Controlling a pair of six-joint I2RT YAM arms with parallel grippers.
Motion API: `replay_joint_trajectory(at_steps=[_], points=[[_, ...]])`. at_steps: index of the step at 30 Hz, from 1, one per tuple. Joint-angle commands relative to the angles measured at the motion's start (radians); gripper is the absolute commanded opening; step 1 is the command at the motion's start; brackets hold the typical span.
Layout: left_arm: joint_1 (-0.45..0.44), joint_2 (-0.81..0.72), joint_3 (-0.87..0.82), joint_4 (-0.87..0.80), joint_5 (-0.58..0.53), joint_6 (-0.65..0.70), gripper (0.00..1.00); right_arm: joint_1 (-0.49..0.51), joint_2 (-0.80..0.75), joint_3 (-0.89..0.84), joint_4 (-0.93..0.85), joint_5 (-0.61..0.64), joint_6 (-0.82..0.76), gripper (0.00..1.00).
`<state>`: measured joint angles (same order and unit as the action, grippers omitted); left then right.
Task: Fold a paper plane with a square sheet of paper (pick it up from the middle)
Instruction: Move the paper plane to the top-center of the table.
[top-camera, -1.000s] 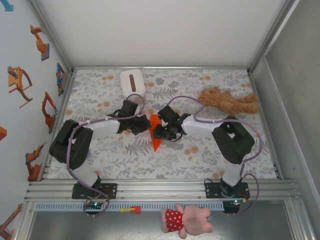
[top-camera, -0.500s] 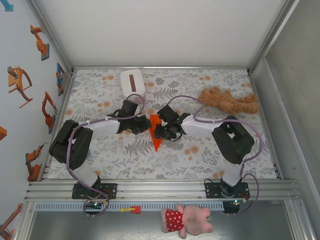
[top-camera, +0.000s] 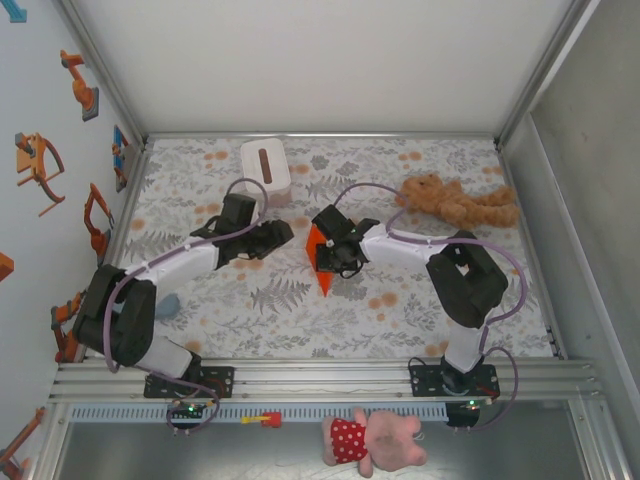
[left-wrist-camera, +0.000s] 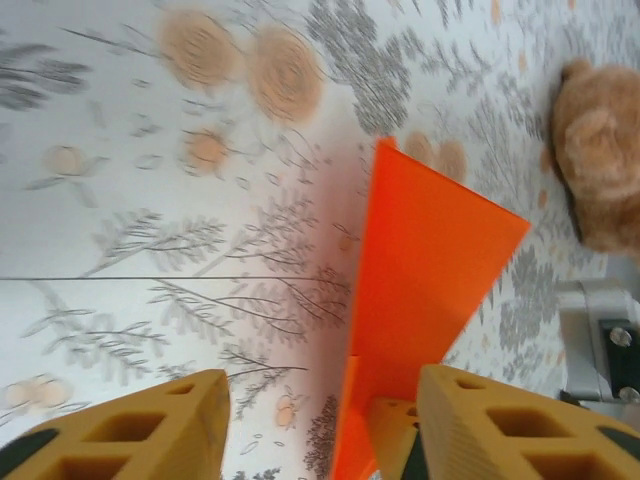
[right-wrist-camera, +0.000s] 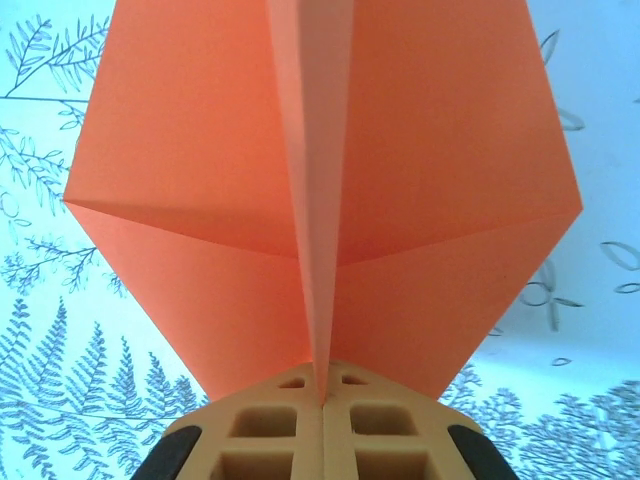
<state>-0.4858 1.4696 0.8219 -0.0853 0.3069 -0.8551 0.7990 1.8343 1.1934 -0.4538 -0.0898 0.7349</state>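
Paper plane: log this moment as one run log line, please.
paper plane: folded, centre crease pinched | right gripper: shut on paper plane | left gripper: open, left of the plane

One paper plane (top-camera: 324, 280); one tissue box (top-camera: 265, 166); two plush toys: tan toy (top-camera: 455, 203), pink toy (top-camera: 376, 440).

The paper plane (top-camera: 325, 275) is bright orange, creased into a pointed dart with a sharp centre fold and a wing spread flat on each side. The right gripper (right-wrist-camera: 322, 402) has its jaws pinched on that centre fold. It's mid-bench, nose pointing at the near edge.
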Motion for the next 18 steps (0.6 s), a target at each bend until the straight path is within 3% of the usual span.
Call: replay_joint_trajectory(at_steps=[1, 6, 11, 18], points=[[0.033, -0.066, -0.028, -0.116, -0.082, 0.032, 0.63, -0.021, -0.023, 0.058, -0.108, 0.08, -0.092, 0.01], [0.076, -0.127, -0.033, -0.256, -0.195, 0.077, 0.86, -0.092, 0.045, 0.182, -0.219, 0.099, -0.225, 0.0], [0.098, -0.167, -0.043, -0.327, -0.262, 0.109, 0.98, -0.179, 0.13, 0.313, -0.273, 0.09, -0.297, 0.0], [0.107, -0.19, -0.053, -0.346, -0.275, 0.118, 0.96, -0.244, 0.26, 0.461, -0.322, 0.075, -0.359, 0.0]])
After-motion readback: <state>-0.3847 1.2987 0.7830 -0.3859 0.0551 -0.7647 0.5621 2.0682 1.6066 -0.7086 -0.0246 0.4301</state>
